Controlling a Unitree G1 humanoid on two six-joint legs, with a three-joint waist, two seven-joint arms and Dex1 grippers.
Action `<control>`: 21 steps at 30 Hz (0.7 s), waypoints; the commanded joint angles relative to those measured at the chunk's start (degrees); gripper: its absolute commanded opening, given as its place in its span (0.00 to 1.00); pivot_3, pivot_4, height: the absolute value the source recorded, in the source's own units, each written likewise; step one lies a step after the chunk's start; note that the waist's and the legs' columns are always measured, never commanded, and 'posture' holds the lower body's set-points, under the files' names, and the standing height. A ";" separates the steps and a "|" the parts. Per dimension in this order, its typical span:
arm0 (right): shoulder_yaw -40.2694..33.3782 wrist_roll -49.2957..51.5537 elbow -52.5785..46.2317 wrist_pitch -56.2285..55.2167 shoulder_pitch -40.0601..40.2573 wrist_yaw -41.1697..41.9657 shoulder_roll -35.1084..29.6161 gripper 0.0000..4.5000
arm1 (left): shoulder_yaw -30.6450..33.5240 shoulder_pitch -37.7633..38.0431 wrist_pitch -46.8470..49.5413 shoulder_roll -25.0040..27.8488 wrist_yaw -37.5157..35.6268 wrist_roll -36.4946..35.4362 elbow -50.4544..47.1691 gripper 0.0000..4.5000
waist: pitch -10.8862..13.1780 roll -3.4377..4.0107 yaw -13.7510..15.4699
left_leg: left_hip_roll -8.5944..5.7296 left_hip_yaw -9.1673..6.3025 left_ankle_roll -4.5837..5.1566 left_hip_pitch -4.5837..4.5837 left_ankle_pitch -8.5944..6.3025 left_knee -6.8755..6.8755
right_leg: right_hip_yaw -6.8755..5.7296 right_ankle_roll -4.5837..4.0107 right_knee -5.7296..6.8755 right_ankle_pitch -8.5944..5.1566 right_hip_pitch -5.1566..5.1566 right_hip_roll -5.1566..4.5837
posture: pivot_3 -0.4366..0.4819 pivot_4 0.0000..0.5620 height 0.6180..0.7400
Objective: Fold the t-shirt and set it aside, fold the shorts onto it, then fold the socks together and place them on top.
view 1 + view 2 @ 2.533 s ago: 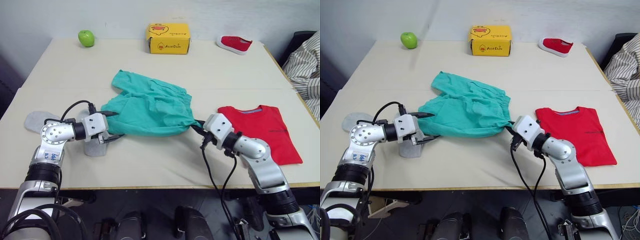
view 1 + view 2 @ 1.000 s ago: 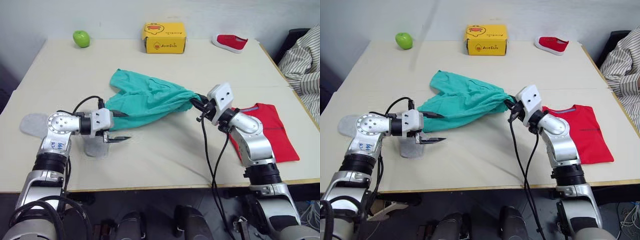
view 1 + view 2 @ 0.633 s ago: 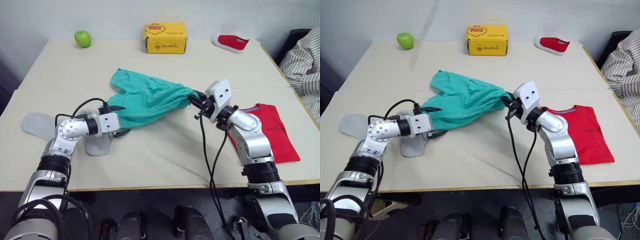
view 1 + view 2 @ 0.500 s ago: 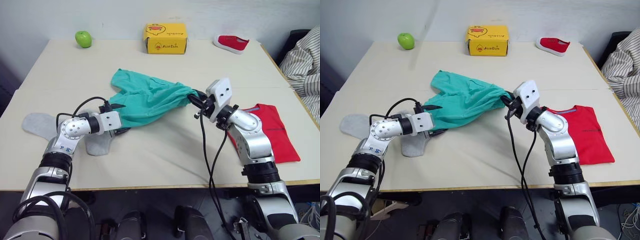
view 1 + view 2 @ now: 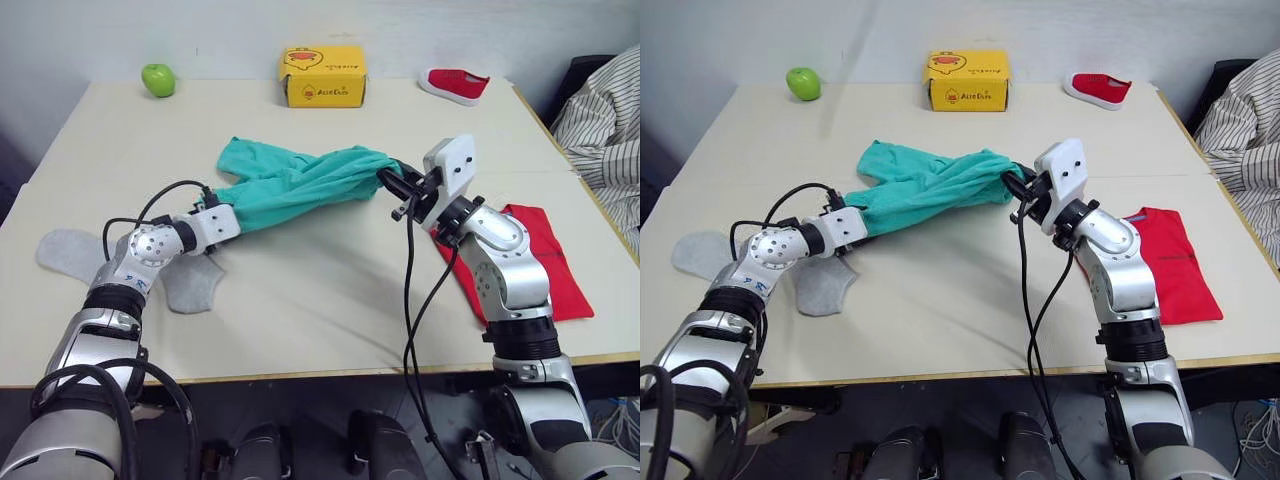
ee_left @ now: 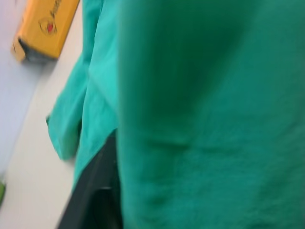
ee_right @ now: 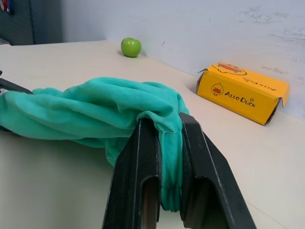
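The teal shorts [image 5: 295,185] hang stretched in a long band between my two grippers, over the middle of the table [image 5: 320,300]. My right gripper [image 5: 386,179] is raised and shut on their right end; the right wrist view has the cloth pinched between the black fingers [image 7: 143,157]. My left gripper [image 5: 230,216] is closing on the shorts' left edge, low by the table, and teal cloth [image 6: 205,119] covers it. The folded red t-shirt [image 5: 548,262] lies at the right, partly behind my right arm. Two grey socks [image 5: 66,251] [image 5: 192,285] lie flat at the left.
Along the far edge stand a green apple [image 5: 157,79], a yellow box [image 5: 322,75] and a small red shoe [image 5: 454,85]. Striped cloth [image 5: 612,105] hangs past the table's right edge.
My left gripper, open a second ago, has gone into the shorts' left edge and is closing. The right gripper has risen with the other end, pulling the shorts into a taut band.
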 commanded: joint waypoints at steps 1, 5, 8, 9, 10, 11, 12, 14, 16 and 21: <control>-1.16 -0.15 -2.03 -2.45 1.22 1.05 -1.34 0.01 | 4.15 -1.99 1.38 0.62 -2.11 -4.89 0.85 0.27 | 0.00 -0.01 0.15 | -0.01 0.00 0.00 -0.03 0.00 -0.02 | -0.01 0.00 -0.03 0.00 -0.02 0.00 | 0.48 0.27 1.00; -0.37 -1.66 -0.50 -4.69 1.76 2.43 -2.41 0.01 | 6.66 -4.09 0.28 1.34 -2.78 -7.09 0.59 0.01 | 0.00 -0.01 0.46 | -0.06 0.01 0.02 -0.23 -0.02 -0.01 | -0.02 0.01 -0.08 0.00 -0.16 -0.02 | 0.48 0.27 1.00; -0.07 -3.24 3.90 -8.02 -0.17 3.70 -3.14 0.01 | 9.65 -6.95 -2.31 1.28 -5.73 -10.85 0.61 0.00 | 0.00 -0.01 0.59 | -0.11 0.01 0.02 -0.31 -0.02 0.02 | -0.04 0.03 -0.09 0.01 -0.18 -0.03 | 0.48 0.27 1.00; -0.03 -4.02 6.56 -9.77 -1.64 3.97 -3.35 0.01 | 11.66 -8.19 -3.08 0.66 -9.22 -14.10 0.37 0.00 | 0.01 -0.01 0.57 | -0.11 0.00 0.02 -0.31 -0.02 0.03 | -0.03 0.03 -0.09 0.02 -0.18 -0.04 | 0.48 0.27 1.00; 0.06 -4.80 9.14 -11.51 -3.13 4.29 -3.59 0.01 | 12.82 -9.42 -3.75 0.56 -10.97 -15.71 0.36 0.00 | 0.01 -0.01 0.48 | -0.12 0.03 0.03 -0.31 -0.02 0.03 | -0.03 0.05 -0.10 0.03 -0.18 -0.04 | 0.48 0.27 1.00; 0.36 -5.84 12.00 -13.85 -4.85 4.88 -3.98 0.01 | 13.72 -10.66 -4.01 0.65 -13.15 -17.02 0.52 0.00 | 0.01 -0.01 0.43 | -0.12 0.04 0.04 -0.31 -0.01 0.05 | -0.01 0.06 -0.11 0.03 -0.19 -0.04 | 0.48 0.27 1.00; 0.54 -6.95 14.75 -16.31 -6.58 4.97 -4.32 0.01 | 14.06 -11.66 -4.72 1.05 -14.08 -17.30 0.76 0.00 | 0.01 -0.01 0.38 | -0.12 0.05 0.04 -0.31 0.00 0.05 | -0.02 0.06 -0.10 0.03 -0.19 -0.04 | 0.48 0.27 1.00; 0.23 -8.17 20.25 -20.20 -10.23 5.06 -4.67 0.01 | 14.59 -13.65 -5.56 1.96 -15.80 -17.69 1.34 0.00 | 0.01 -0.01 0.27 | -0.12 0.08 0.03 -0.29 0.00 0.04 | -0.03 0.06 -0.10 0.03 -0.19 -0.03 | 0.48 0.27 1.00; -0.23 -9.45 24.53 -24.17 -13.15 4.61 -5.35 0.01 | 15.54 -15.08 -5.80 2.73 -17.75 -18.81 1.27 0.00 | 0.01 -0.01 -0.12 | -0.12 0.12 0.02 -0.28 0.01 0.01 | -0.03 0.06 -0.10 0.03 -0.19 -0.01 | 0.48 0.27 1.00; -1.94 -5.33 21.89 -29.31 -11.06 12.68 -9.43 0.01 | 15.55 -8.28 -3.72 5.67 -35.59 -25.93 -9.85 0.00 | 0.01 0.00 -0.93 | -0.17 0.23 0.02 -0.31 0.01 -0.06 | -0.05 0.07 -0.13 0.03 -0.19 -0.01 | 0.48 0.27 1.00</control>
